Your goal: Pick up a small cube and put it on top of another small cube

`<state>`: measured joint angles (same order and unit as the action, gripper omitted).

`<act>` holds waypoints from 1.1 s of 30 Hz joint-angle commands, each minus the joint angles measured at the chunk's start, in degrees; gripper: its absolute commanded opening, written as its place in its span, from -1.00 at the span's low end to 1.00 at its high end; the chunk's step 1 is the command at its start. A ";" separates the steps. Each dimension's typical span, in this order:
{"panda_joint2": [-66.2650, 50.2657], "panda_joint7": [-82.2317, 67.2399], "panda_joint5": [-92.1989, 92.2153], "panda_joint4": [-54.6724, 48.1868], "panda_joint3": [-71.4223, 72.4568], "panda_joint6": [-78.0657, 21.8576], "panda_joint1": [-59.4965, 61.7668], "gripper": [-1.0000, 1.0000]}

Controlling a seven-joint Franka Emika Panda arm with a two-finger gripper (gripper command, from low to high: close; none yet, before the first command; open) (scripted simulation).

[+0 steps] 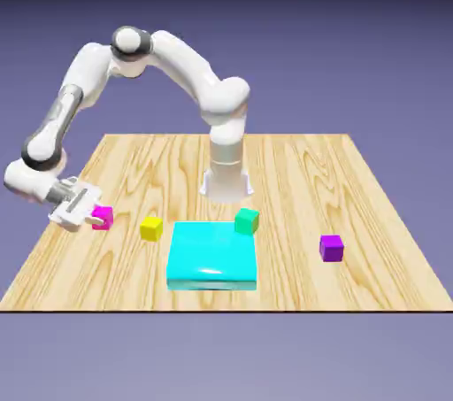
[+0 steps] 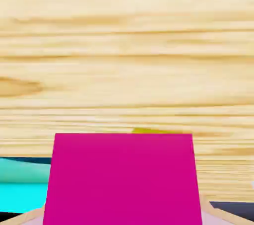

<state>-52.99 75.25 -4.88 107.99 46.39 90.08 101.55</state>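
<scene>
A wooden table (image 1: pixel 354 213) sits before a plain blue-violet backdrop, and your work is at its left edge in the exterior view. There the gripper (image 1: pixel 91 213) reaches in low and sideways, and the pink cube (image 1: pixel 103 216) sits right at its tips, low over the table or on it. In the hand view the cube fills the lower middle and hides the fingertips, so you look to have it clamped, though actual contact can't be confirmed. Judge it as light, rigid and smooth-faced: hold it on two opposite flat sides, squarely, or it may twist. The yellow cube (image 1: pixel 151 227) waits just to its right, apart from it, with the cyan block (image 1: pixel 212 256) beyond and a green cube (image 1: pixel 247 220) at that block's far corner.
</scene>
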 commanded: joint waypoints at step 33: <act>27.10 -39.85 -44.05 30.10 -21.97 5.04 -60.64 -1.00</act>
<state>-25.89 35.39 -48.79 138.09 24.42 95.10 40.91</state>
